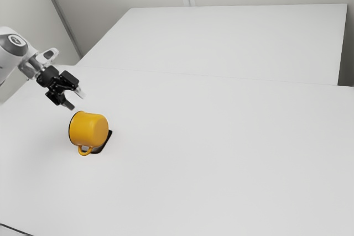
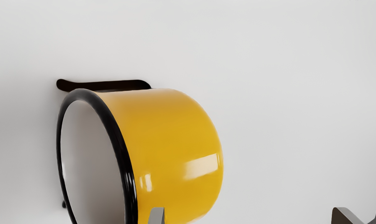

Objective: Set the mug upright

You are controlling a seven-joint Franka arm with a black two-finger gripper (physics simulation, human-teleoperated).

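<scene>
Yellow mug [image 1: 91,130] lying on its side on the white worktop [image 1: 221,164], toward the exterior view's left. In that view its mouth faces the exterior view's left and its base the exterior view's right; the yellow handle [image 1: 84,151] juts from the side of the body that faces the near edge of the picture. Black rim [image 2: 120,141], pale grey inner wall [image 2: 91,161], glossy coat with bright reflections on the body. A flat black piece [image 1: 104,141] shows partly from behind the mug, close by the handle, in the exterior view; what it is, cannot tell. Wrist view: a dark strip [image 2: 104,85] runs alongside the body, from the rim toward the base, partly covered by the mug; a small dark spot [image 2: 64,204] sits just beside the rim. Arm [image 1: 12,53], white and grey, enters from the exterior view's left. Its black claw [image 1: 75,100] is tilted, tips near the mug. Claw released: fingers [image 2: 157,216] spread well apart, nothing pinched between them. In the wrist view one fingertip overlaps the mug's body close to the rim; contact, cannot tell. The other stands clear of the mug, past its base.
</scene>
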